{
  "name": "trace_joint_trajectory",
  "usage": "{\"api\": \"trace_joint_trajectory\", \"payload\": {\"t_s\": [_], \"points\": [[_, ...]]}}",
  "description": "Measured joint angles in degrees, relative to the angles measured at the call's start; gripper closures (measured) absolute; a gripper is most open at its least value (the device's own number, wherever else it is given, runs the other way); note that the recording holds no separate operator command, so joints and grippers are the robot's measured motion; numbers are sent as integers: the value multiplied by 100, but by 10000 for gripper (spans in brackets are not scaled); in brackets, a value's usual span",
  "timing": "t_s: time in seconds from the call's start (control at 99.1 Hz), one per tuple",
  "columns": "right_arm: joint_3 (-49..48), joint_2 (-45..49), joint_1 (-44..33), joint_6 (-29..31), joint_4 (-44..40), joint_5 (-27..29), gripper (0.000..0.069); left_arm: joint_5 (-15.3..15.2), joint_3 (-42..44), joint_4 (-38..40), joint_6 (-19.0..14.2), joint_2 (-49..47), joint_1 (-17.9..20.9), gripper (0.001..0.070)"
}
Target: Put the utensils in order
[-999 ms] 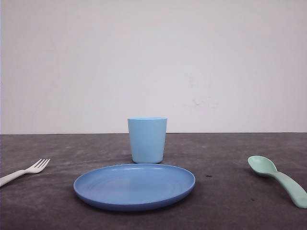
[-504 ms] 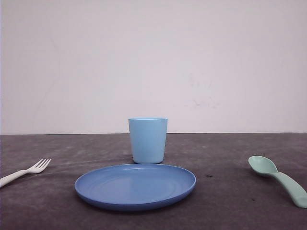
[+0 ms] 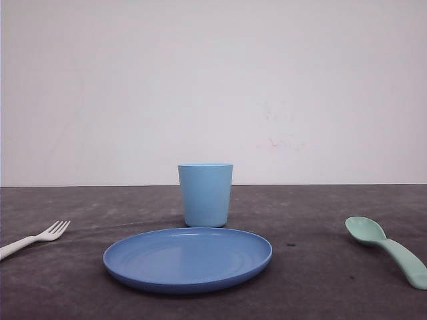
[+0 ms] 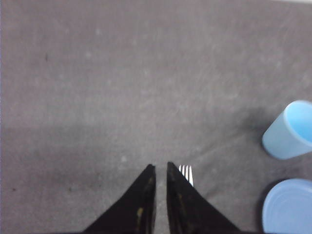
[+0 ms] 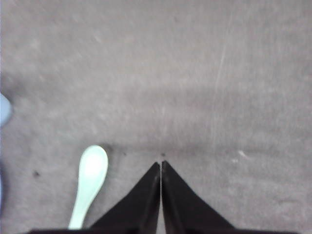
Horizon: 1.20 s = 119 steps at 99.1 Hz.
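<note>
The white fork [image 3: 37, 239] lies on the dark table at the far left, tines pointing toward the middle. The mint-green spoon [image 3: 387, 249] lies at the far right with its bowl toward the back. In the left wrist view my left gripper [image 4: 160, 165] hovers over the table with its jaws a narrow slit apart and nothing between them. The fork's tines [image 4: 186, 174] peek out beside one finger, and the handle is hidden behind it. My right gripper [image 5: 160, 163] is shut and empty, with the spoon [image 5: 89, 183] lying on the table off to one side of it.
A light blue cup [image 3: 205, 195] stands upright in the middle of the table, with a round blue plate [image 3: 187, 259] just in front of it. The cup [image 4: 288, 131] and the plate's rim [image 4: 287, 207] also appear in the left wrist view. Bare table separates the plate from each utensil.
</note>
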Motion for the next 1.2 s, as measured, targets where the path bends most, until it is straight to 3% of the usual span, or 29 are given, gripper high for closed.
{"api": "trace_joint_trajectory", "payload": {"t_s": [0.343, 0.414, 0.484, 0.605, 0.696, 0.777, 0.908, 1.2], "points": [[0, 400, 2, -144, 0, 142, 687, -94, 0, 15, 149, 275, -107, 694], [0, 400, 2, -157, 2, 144, 664, -94, 0, 24, 155, 275, -109, 654], [0, 400, 2, -162, 2, 144, 555, -94, 0, 24, 164, 275, -109, 536], [0, 400, 2, -162, 2, 144, 263, -81, 0, 24, 166, 275, -109, 309], [0, 400, 2, -162, 2, 144, 97, -42, 0, 24, 151, 295, -111, 244], [0, 400, 2, -162, 2, 144, 9, 15, 0, 22, 98, 374, -157, 195], [0, 400, 4, -164, 2, 146, 11, 61, 0, 2, 15, 601, -382, 120], [0, 400, 4, -164, 2, 146, 11, 22, -643, 199, -435, 1281, -1174, 113]]}}
